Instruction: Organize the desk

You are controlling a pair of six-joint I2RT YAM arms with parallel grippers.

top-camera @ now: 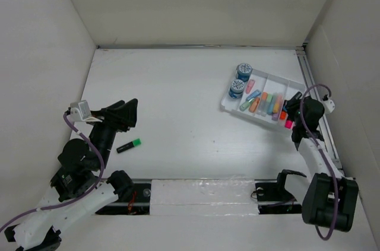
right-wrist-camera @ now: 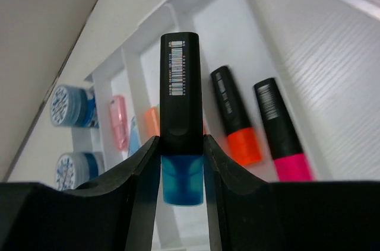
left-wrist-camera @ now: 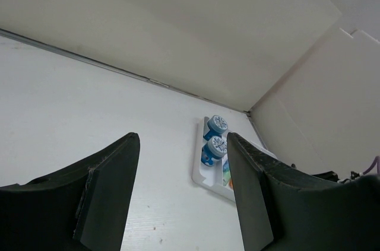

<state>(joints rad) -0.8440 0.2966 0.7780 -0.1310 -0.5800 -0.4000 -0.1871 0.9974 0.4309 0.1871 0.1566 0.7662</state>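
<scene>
The desk point(top-camera: 178, 85) is a white tabletop with white walls. My right gripper point(right-wrist-camera: 181, 150) is shut on a black highlighter with a blue cap point(right-wrist-camera: 181, 114), held over the right end of the white compartmented tray point(top-camera: 274, 83). In that compartment lie an orange-capped highlighter point(right-wrist-camera: 234, 114) and a pink-capped highlighter point(right-wrist-camera: 280, 129). The right gripper point(top-camera: 291, 111) sits at the tray's near right corner in the top view. My left gripper point(top-camera: 127, 111) is open and empty, above the desk at the left. A green-capped highlighter point(top-camera: 129, 145) lies just in front of it.
The tray also holds two blue-lidded jars point(top-camera: 240, 80) at its left end and several coloured markers point(top-camera: 264, 102) in the middle compartments. A metal rail point(top-camera: 196, 191) runs along the right edge. White walls close the desk on three sides.
</scene>
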